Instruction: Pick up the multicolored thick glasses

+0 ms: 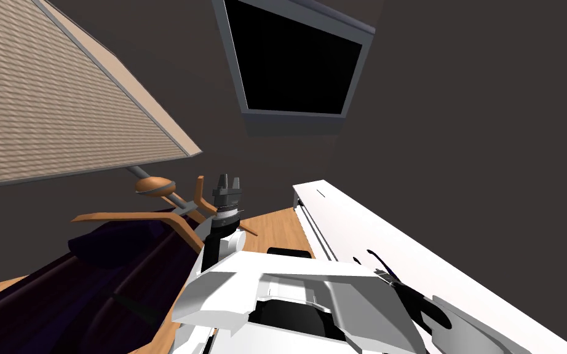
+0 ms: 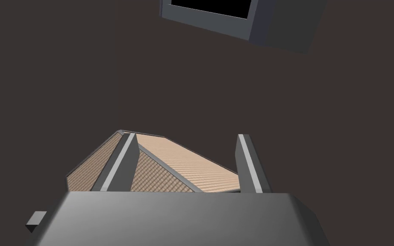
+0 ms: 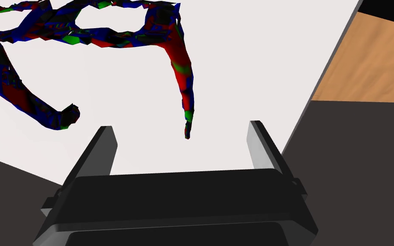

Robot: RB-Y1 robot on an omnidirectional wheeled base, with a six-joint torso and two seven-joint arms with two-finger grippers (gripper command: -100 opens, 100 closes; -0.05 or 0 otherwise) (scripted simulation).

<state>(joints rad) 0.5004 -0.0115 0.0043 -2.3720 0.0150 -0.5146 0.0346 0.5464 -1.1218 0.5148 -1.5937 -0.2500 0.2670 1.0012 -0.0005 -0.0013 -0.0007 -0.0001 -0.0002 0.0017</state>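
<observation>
White furniture top (image 3: 243, 64) carries the multicoloured glasses (image 3: 106, 37), just ahead of the right gripper (image 3: 181, 127) (the nearer arm), whose fingers are spread and empty. The frame front lies crosswise, and one temple (image 3: 183, 77) points back between the fingers. The left gripper (image 2: 186, 135) is raised, spread too. No legible writing.

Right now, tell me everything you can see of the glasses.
The glasses have a thick, faceted frame mottled red, blue, green and black; material unclear. Both temples are unfolded and point toward the right gripper; the rims run past the picture's edge. They lie on a white surface. One temple tip sits just ahead of the open fingers, untouched.
</observation>
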